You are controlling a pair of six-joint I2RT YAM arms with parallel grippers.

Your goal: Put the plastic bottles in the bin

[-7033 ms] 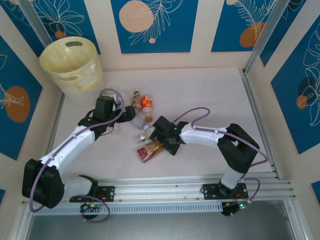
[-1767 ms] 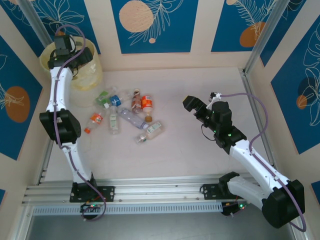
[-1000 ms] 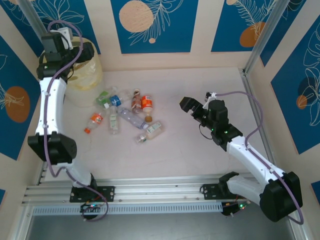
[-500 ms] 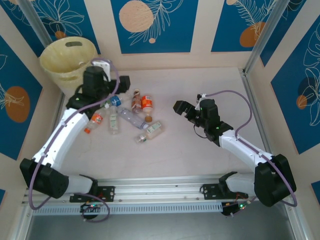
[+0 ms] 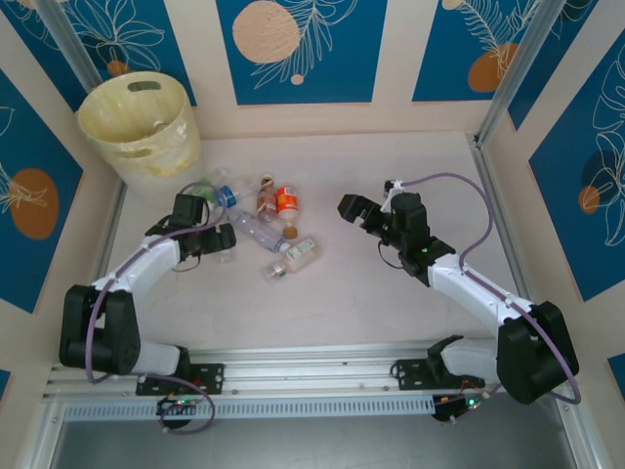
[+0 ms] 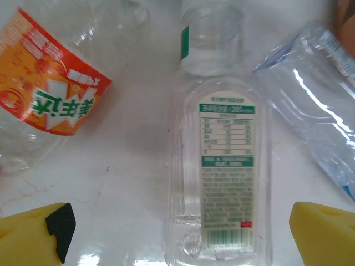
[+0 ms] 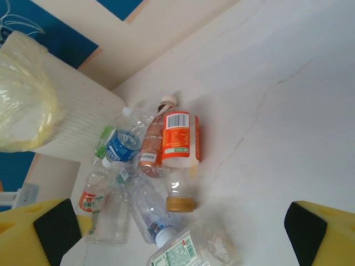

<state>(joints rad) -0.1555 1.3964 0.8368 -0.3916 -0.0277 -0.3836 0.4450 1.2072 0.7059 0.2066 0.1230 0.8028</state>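
Left claw (image 6: 177, 233), spread, brackets a white-label bottle (image 6: 227, 183); right claw (image 7: 183, 230) released, empty. Several bottles (image 5: 256, 227) lie on desk (image 5: 391, 293); bin (image 5: 137, 122) contents unclear.

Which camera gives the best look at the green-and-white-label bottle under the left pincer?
Left wrist: the bottle lies centred inside the open left pincer, label sharp. Top external has the pincer covering most of it; right wrist shows it small.

White arms (image 5: 469, 285) — black joints, purple cables (image 5: 441, 178)
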